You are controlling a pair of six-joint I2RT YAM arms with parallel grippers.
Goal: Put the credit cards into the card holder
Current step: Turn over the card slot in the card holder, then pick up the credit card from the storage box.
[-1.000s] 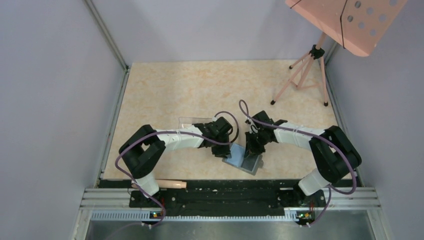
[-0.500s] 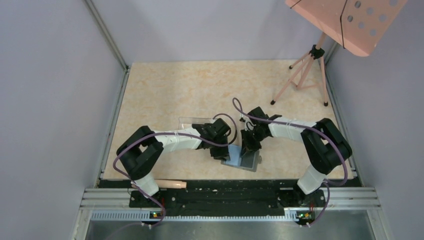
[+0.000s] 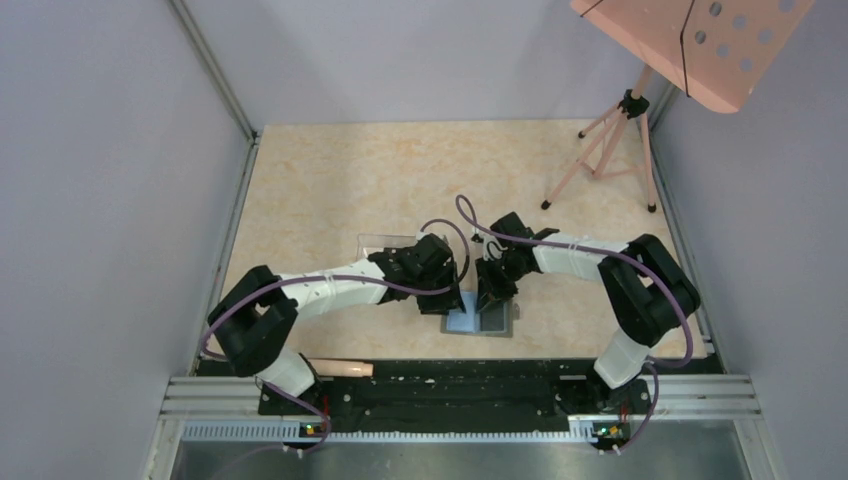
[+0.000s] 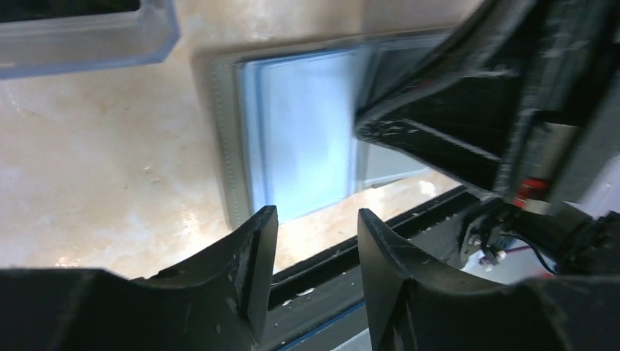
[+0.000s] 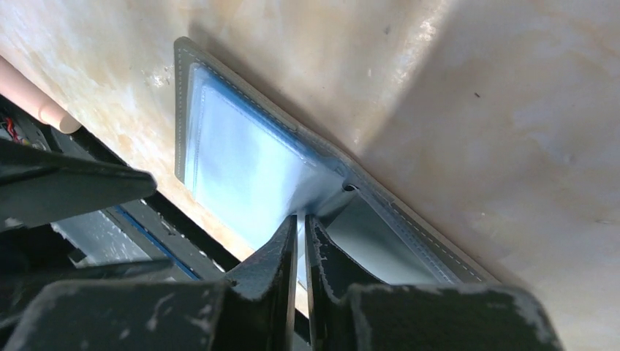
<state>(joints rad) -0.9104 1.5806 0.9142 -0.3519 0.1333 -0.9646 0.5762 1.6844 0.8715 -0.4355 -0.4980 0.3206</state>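
Observation:
The card holder (image 3: 463, 323) lies open near the table's front edge, blue-gray inside up; it also shows in the left wrist view (image 4: 300, 131) and the right wrist view (image 5: 234, 161). My right gripper (image 3: 491, 303) (image 5: 301, 219) is shut on a thin inner leaf at the holder's fold. My left gripper (image 3: 447, 303) (image 4: 314, 216) is open and empty, just above the holder's left edge. The right gripper's fingers (image 4: 453, 110) cover part of the holder's right half. No credit card shows clearly; a dark shape sits inside the clear box.
A clear plastic box (image 3: 383, 243) (image 4: 88, 40) stands just behind the left gripper. A wooden stick (image 3: 335, 368) (image 5: 29, 91) lies on the black front rail (image 3: 440, 372). A pink tripod (image 3: 600, 150) stands at the back right.
The right gripper moved slightly left and the left gripper rose a little. The card holder turned square to the table edge. The right gripper stayed shut at the fold.

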